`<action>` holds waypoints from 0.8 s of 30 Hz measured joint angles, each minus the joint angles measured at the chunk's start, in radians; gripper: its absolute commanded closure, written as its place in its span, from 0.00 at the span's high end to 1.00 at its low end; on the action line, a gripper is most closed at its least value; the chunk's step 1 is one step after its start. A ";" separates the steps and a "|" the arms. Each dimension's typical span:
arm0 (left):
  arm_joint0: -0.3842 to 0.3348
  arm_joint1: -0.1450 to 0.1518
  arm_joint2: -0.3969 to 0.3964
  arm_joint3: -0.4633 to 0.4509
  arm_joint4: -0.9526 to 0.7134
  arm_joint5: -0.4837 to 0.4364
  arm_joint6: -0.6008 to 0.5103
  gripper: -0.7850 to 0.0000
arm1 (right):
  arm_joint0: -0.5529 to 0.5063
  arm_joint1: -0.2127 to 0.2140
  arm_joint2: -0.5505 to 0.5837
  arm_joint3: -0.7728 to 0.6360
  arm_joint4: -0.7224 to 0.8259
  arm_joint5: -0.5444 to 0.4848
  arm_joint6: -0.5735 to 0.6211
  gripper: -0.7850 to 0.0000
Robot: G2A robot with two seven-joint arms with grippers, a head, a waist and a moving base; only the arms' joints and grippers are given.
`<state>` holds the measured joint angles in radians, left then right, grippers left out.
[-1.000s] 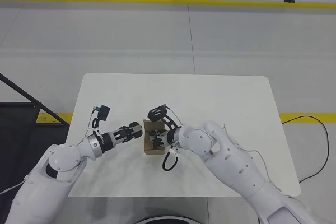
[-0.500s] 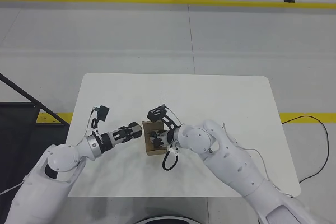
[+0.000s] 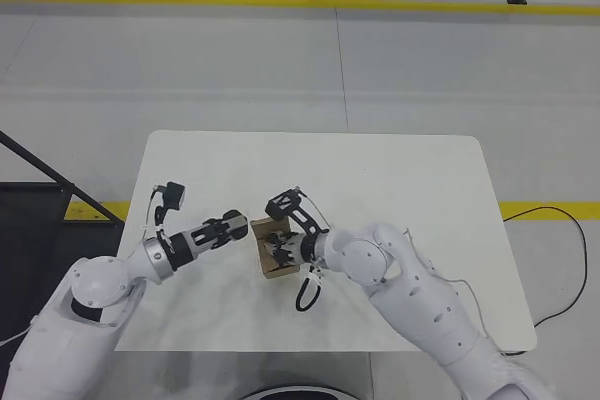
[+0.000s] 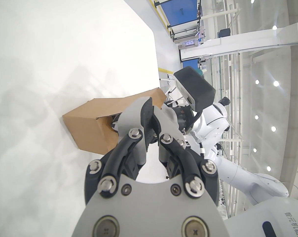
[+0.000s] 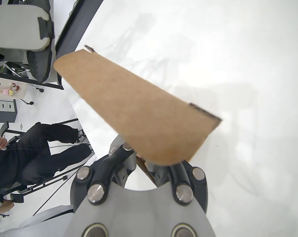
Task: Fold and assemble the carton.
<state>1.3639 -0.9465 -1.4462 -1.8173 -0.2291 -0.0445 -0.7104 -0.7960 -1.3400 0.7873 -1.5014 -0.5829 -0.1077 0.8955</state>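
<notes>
The robot is working mid-assembly on the carton [image 3: 268,265]. The tube is already opened into a box shape, and by my reading it is now dealing with one open end. The carton is sitting a little left of the middle of the desk [image 3: 400,180], in the half nearer the robot's edge and well in from every corner.

The right end effector [image 3: 288,250] is gripping the carton from the right-edge side. In the right wrist view a strip of cardboard is running between its jaws while a broad plain panel [image 5: 129,104] is fanning out over them, so it looks clamped on a wall and acting as the anchor.

The left end effector [image 3: 238,220] is coming in from the desk's left edge with its jaws drawn narrow, almost together, and I am seeing nothing between them. In the left wrist view its tips [image 4: 151,107] are lying right at the carton's closed wall, touching or just short of it; I cannot tell which.

The next move, I think, is asking the left arm to push an end flap inward and tuck it. The right one needs to be holding firm so the box is not skating across the smooth desk.

The carton itself is looking like plain brown corrugated board, small and oblong, with crisp folds. The open side is turned upward and toward the right arm, and the wall nearest the left arm is closed. It is light stock, likely to buckle if it is pressed off the crease.
</notes>
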 measured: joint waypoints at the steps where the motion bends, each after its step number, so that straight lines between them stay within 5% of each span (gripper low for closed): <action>1: 0.001 0.000 -0.002 -0.002 0.000 0.000 0.002 0.00 | -0.008 0.003 0.007 -0.011 -0.001 -0.007 -0.002 0.00; 13: 0.012 -0.003 -0.025 -0.005 -0.014 -0.006 0.017 0.00 | -0.103 0.034 0.098 -0.101 -0.006 -0.097 -0.028 0.00; 24: 0.010 -0.006 -0.025 0.008 -0.011 -0.005 0.015 0.00 | -0.066 0.019 0.055 -0.053 0.015 -0.108 -0.043 0.00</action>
<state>1.3742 -0.9525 -1.4712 -1.8093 -0.2404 -0.0496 -0.6954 -0.8617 -1.3214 0.8426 -1.5547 -0.5683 -0.2154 0.8526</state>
